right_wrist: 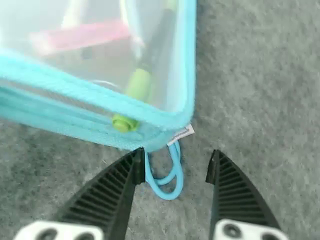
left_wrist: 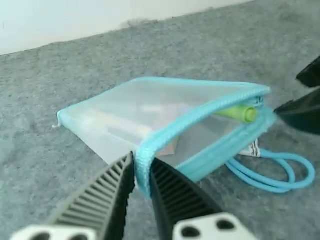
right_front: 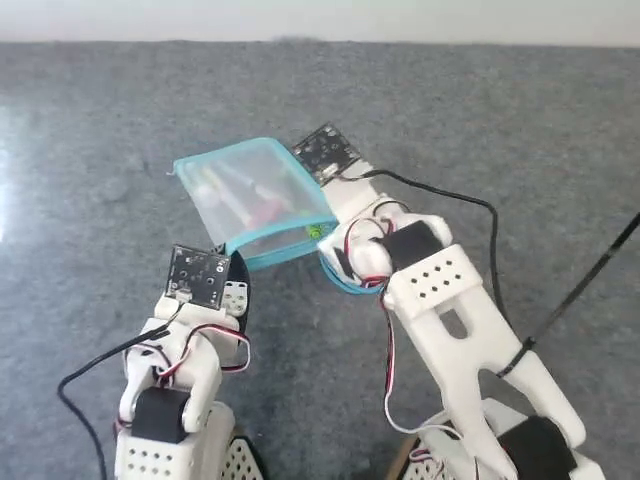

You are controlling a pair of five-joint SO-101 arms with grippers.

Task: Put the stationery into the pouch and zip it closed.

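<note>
The translucent pouch (right_front: 250, 195) with teal trim lies mid-table, slightly lifted, its mouth gaping toward the arms. Inside are a green marker (left_wrist: 239, 113), a pink item (right_wrist: 80, 36) and other stationery. My left gripper (left_wrist: 143, 172) is shut on the teal zipper edge at the pouch's near corner (right_front: 237, 262). My right gripper (right_wrist: 176, 159) is open at the opposite end of the mouth. The teal pull loop (right_wrist: 167, 176) lies on the table below its fingers, touching neither of them. The marker's cap (right_wrist: 125, 122) pokes out at the zipper line.
Grey carpet-like cloth (right_front: 500, 130) covers the table, with a pale wall strip along its far edge. A black cable (right_front: 470, 205) runs over the right arm. The right gripper's dark fingers (left_wrist: 305, 107) show beside the pouch in the left wrist view.
</note>
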